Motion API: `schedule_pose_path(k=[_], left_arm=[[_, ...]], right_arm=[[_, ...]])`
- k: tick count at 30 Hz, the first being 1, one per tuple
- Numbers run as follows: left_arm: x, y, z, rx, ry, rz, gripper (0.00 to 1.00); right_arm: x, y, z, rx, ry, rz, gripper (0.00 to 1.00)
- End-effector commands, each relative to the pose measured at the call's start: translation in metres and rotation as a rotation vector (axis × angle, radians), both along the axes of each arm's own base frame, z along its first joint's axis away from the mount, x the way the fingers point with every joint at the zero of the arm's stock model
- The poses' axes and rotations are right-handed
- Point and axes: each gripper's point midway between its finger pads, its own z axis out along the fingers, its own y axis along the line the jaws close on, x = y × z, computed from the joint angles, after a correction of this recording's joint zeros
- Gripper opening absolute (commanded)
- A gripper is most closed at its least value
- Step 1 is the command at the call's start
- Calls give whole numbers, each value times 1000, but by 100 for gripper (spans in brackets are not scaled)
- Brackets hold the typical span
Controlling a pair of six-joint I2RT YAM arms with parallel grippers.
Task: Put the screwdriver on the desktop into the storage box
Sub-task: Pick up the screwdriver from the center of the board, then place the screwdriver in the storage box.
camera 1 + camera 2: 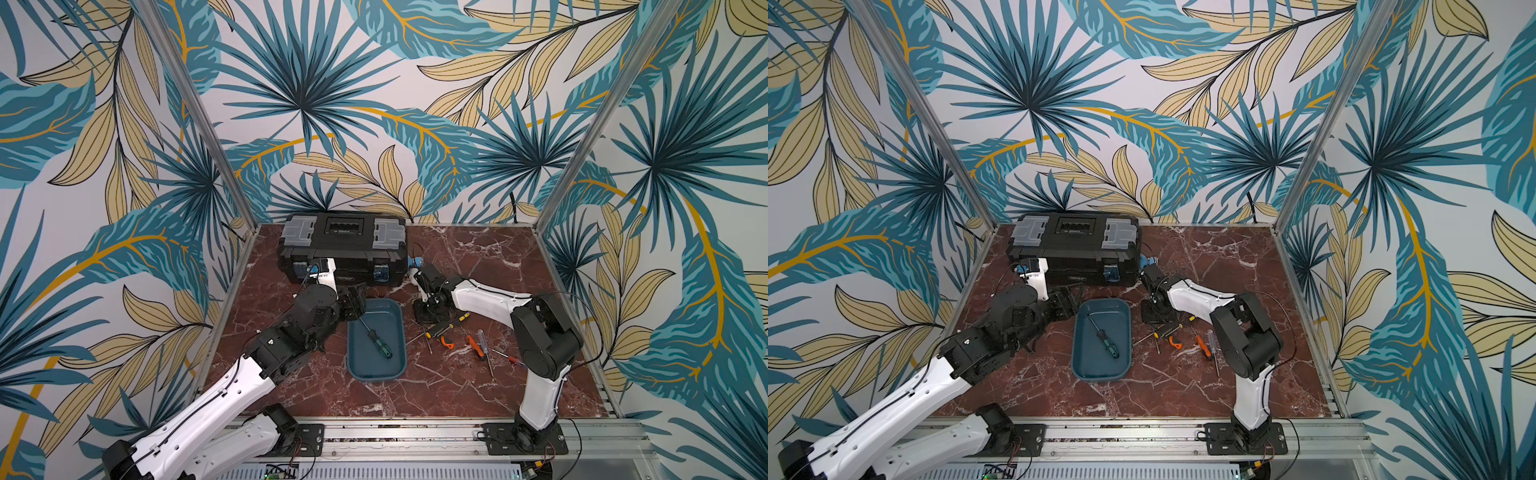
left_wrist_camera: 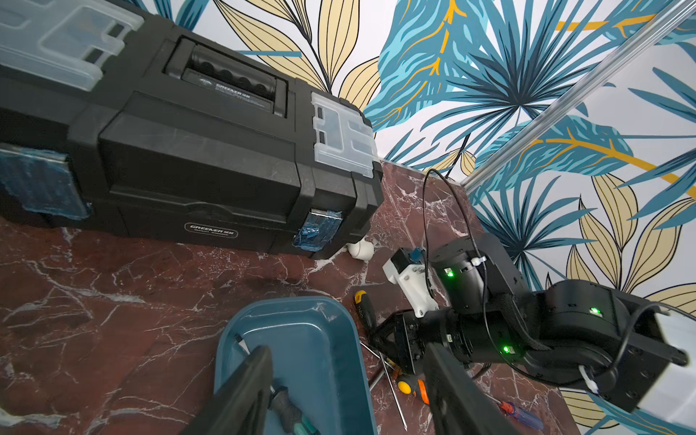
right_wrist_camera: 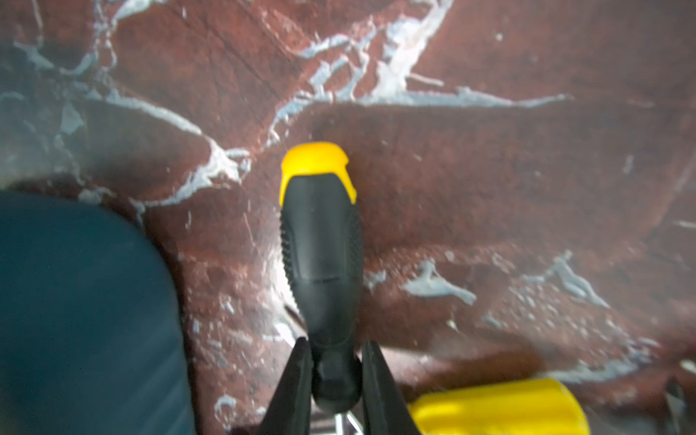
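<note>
Right gripper [image 3: 336, 344]: clenched on the black-yellow screwdriver [image 3: 321, 244], which lies on the desktop [image 3: 489, 188].
Left gripper [image 2: 348, 356]: released, above the storage box [image 2: 320, 339].
Inside box: green-black screwdriver [image 1: 376, 341].

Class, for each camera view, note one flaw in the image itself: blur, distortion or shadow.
Right wrist view: storage box a blurred teal mass, black-and-yellow screwdriver soft, dark shadow across the desktop; left wrist view: tilted, toolbox sharp; in both top views: wide-angle, aluminium posts splaying outward.
</note>
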Motion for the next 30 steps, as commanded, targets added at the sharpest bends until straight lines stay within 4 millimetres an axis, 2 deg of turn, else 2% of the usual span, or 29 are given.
schedule_pose_path(k=[1,5,7,10,13,14,17,20,23,28,30], left_arm=[[1,-4,-6,-27,4,-13,68],[1,-19,2,-79,-16,-77,70],[2,-29,13,-138,-51,-117,72],[-4,-54,33,-261,-111,-246,75],[-8,-76,54,-382,-153,-354,77],[-10,-84,57,-416,-155,-394,78],[-10,-104,59,-460,-136,-481,80],[-4,-114,49,-440,-81,-498,81],[-1,-115,41,-436,-60,-481,81],[0,-116,41,-427,-46,-486,78],[1,-116,43,-434,-46,-478,71]], right_arm=[[1,-3,31,23,-94,26,4],[-8,-10,68,64,-172,12,0],[-16,-12,92,111,-219,13,0],[-30,-8,136,240,-309,31,0],[-49,18,181,498,-364,92,0],[-57,29,200,614,-375,115,0],[-70,55,240,878,-378,172,0],[-78,65,264,1002,-388,194,0],[-88,74,279,1029,-388,243,0],[-94,83,282,1005,-378,280,0],[-95,86,279,1004,-373,285,0]])
